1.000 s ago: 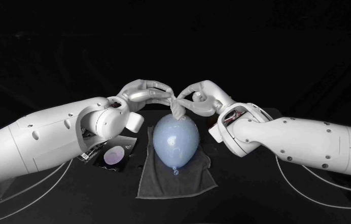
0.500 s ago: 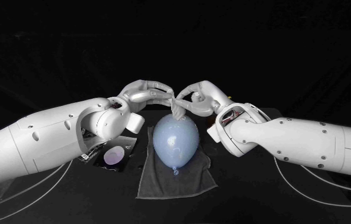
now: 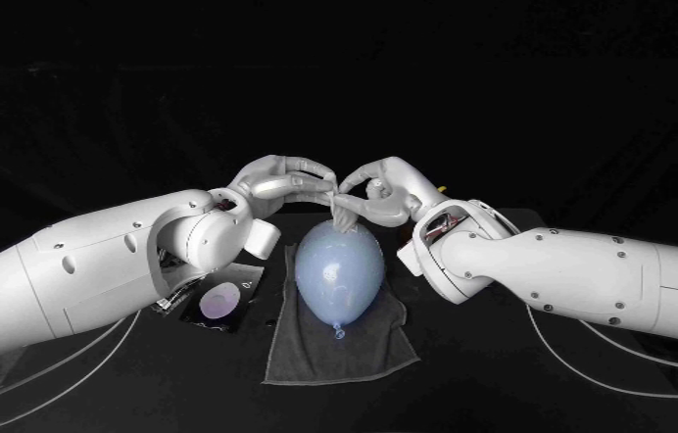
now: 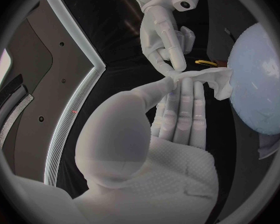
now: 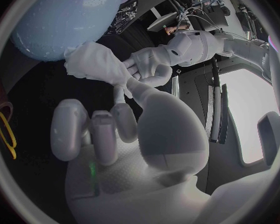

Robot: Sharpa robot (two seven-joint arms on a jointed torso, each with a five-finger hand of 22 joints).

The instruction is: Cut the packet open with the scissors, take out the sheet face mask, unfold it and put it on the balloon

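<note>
Two pinches on one thing, meeting at mid-scene above the far end of the balloon (image 3: 339,268). With the left robot hand (image 3: 283,180): holding the white sheet face mask (image 3: 342,208) between thumb and fingertips, the fingers stretched out side by side beneath the wad. With the right robot hand (image 3: 384,186): nipping the same mask between thumb and a finger from the right, the other fingers curled loosely underneath. Fingertips nearly touching across the mask, wrists spread to left and right.

Below the pinches: mask bunched and crumpled, not yet unfolded, hanging down with its lower end touching the far tip of the balloon.

Further out: pale blue balloon lying lengthwise on a grey towel (image 3: 339,350), knot pointing to the near side, rounded end to the far side. Towel spread flat on the black surface (image 3: 466,384), long side running near to far.

Left of the towel, just beside its edge and partly under the left forearm: dark packet (image 3: 223,299) lying flat, a pale oval printed on its face.

On the dark surface near the right robot hand: a yellow loop (image 5: 4,129), too little visible to tell what it belongs to.
</note>
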